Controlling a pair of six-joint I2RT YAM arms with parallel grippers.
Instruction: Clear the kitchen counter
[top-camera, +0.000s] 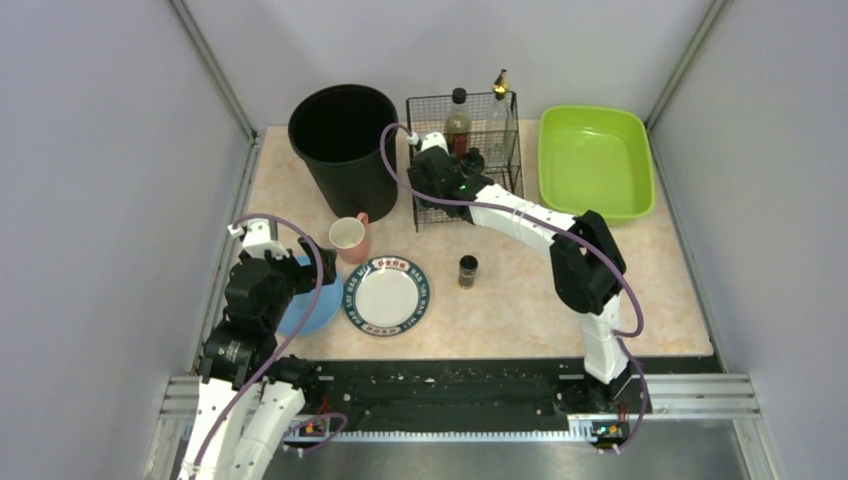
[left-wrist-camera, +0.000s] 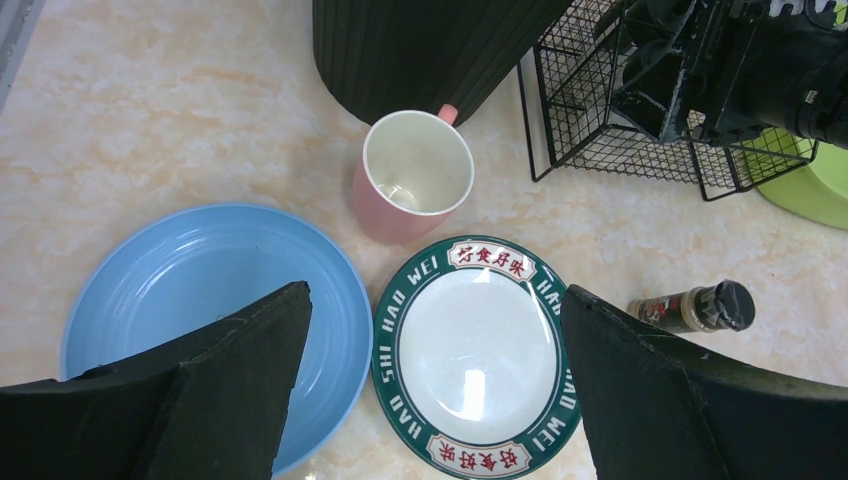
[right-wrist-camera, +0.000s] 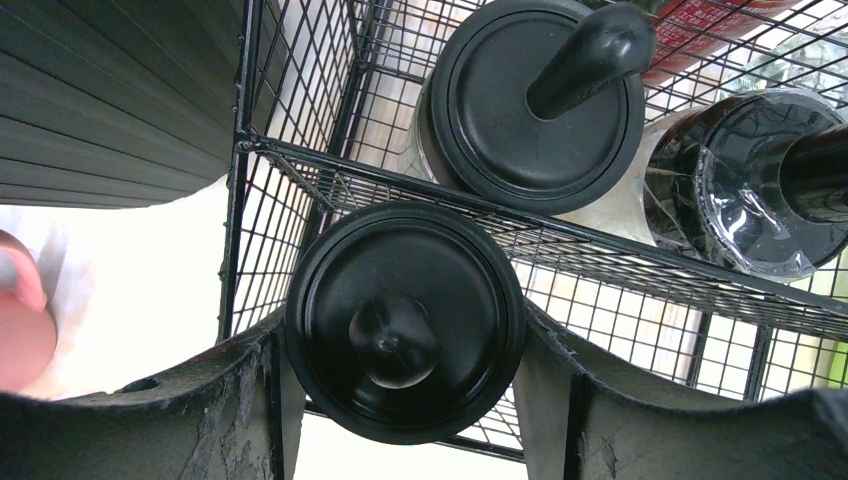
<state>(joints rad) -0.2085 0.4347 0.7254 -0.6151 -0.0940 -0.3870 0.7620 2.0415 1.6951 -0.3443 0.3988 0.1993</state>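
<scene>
Overhead and wrist views of the work area.

The kitchen counter (top-camera: 520, 310), beige-peach and speckled, lies between grey walls; its near left corner is hidden by the left arm. At the back stand a black bin (top-camera: 343, 140), a lime-green tray (top-camera: 595, 160) and, between the two, a wire rack (top-camera: 465, 160) holding bottles. The right arm covers the rack's front left part.

A blue plate (left-wrist-camera: 200, 290) lies near the left edge. From above, the left arm hides much of it. Just beside it lies a green-rimmed plate (left-wrist-camera: 470, 350) with red lettering, its near edge cut off in the left wrist view. A pink mug (left-wrist-camera: 415, 185) stands upright between this plate and the bin. A small spice jar (top-camera: 467, 270) stands alone, right of the plates.

The left gripper (left-wrist-camera: 435, 292) hangs above the blue plate with its fingers spread wide and holding nothing.

The right gripper (right-wrist-camera: 402, 335) is at the rack's front edge. Its fingers flank a black-capped container (right-wrist-camera: 405, 300) and appear to clamp its cap on both sides. Only the cap shows, and it cannot be told whether the body is inside the rack. Behind the wires, a spouted bottle (right-wrist-camera: 540, 100) is partly screened, and a dark-topped bottle (right-wrist-camera: 760, 190) is cut off at the right.
</scene>
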